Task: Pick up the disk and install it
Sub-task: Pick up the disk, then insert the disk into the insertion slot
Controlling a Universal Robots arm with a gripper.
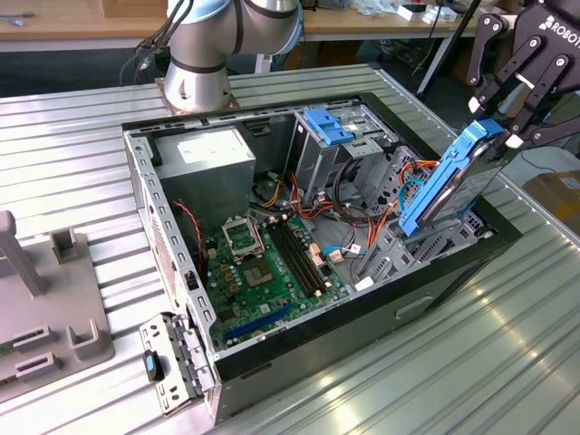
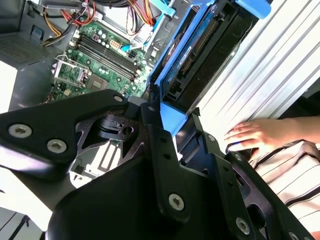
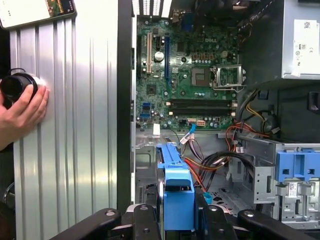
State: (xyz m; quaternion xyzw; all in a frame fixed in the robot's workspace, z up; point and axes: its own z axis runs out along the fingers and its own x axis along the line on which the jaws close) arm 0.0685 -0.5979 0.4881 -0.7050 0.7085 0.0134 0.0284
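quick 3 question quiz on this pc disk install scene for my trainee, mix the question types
1. True or false: the gripper is shut on the disk, holding it tilted over the open computer case.
2. The disk's carrier rails are: A red, B blue, C green.
3. In the first wrist view, what is the person's hand touching?
Key: 1 true; 2 B; 3 a black round object.

The arm [image 1: 222, 41] holds its jaws tilted, clamped.
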